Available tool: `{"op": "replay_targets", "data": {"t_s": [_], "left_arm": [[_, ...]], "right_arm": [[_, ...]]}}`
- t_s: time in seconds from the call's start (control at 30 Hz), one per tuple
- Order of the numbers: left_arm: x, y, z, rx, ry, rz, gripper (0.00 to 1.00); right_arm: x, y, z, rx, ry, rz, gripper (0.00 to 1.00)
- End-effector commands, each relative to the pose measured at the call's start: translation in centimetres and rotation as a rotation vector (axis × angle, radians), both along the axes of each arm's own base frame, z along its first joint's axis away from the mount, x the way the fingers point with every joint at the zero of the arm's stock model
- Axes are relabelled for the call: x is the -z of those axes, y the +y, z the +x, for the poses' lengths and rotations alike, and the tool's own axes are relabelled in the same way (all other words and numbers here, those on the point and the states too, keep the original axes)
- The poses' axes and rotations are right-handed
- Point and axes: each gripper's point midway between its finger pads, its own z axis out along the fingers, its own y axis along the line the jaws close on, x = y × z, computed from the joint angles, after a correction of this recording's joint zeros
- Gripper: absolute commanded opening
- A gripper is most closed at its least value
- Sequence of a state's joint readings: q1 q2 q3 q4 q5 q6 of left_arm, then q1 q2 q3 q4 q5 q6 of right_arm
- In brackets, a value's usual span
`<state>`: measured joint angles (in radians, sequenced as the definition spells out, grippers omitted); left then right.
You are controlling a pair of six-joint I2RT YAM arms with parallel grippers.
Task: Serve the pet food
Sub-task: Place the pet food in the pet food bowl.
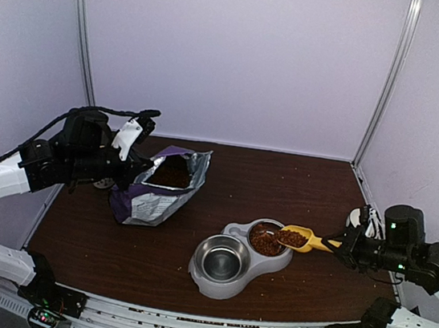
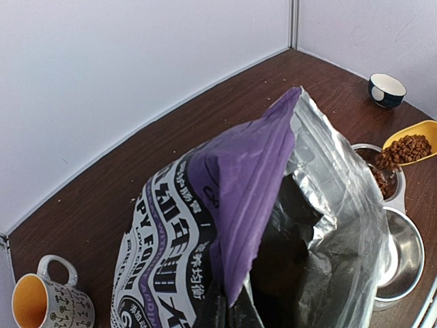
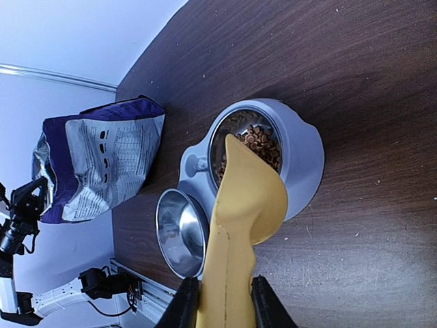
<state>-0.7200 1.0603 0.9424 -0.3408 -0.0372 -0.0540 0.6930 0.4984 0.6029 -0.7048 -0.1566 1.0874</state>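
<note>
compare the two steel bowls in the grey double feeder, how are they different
Contents: the far bowl holds pet food; the near bowl is bare, shiny steel.
Position: in the top view the far bowl sits behind and to the right of the near bowl.
Cover: the yellow scoop overhangs the far bowl, not the near bowl.
Both are round, steel and set in one grey feeder.

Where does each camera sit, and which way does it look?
Top external: above, behind the bases, facing down on the table; left arm and right arm show.
Left wrist: at the mouth of the open bag, facing across the table; own fingers unclear.
Right wrist: looks along the yellow scoop to the double bowl; both fingers show.
All three share bag, scoop, bowl.
</note>
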Motion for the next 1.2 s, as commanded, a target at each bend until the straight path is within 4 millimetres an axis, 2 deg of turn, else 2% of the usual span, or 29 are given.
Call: {"op": "replay_targets", "data": {"t_s": [0.0, 0.17, 0.57, 1.17], "left_arm": [[-0.9, 0.3, 0.1, -0.014, -0.023, -0.016, 0.00], [-0.8, 0.3, 0.2, -0.013, -0.020, -0.014, 0.00], [-1.0, 0.4, 0.1, -0.014, -0.024, -0.018, 0.00], [-1.3, 0.4, 0.0, -0.013, -0.032, -0.022, 0.00]], "right_arm": [[-2.0, 0.1, 0.4, -0.020, -0.047, -0.013, 0.00], [-1.8, 0.4, 0.5, -0.037, -0.040, -0.038, 0.00], [-2.8, 0.9, 0.8, -0.091, -0.054, -0.092, 0.00], [-4.2, 1.1, 1.0, -0.228, -0.065, -0.375, 0.00]]}}
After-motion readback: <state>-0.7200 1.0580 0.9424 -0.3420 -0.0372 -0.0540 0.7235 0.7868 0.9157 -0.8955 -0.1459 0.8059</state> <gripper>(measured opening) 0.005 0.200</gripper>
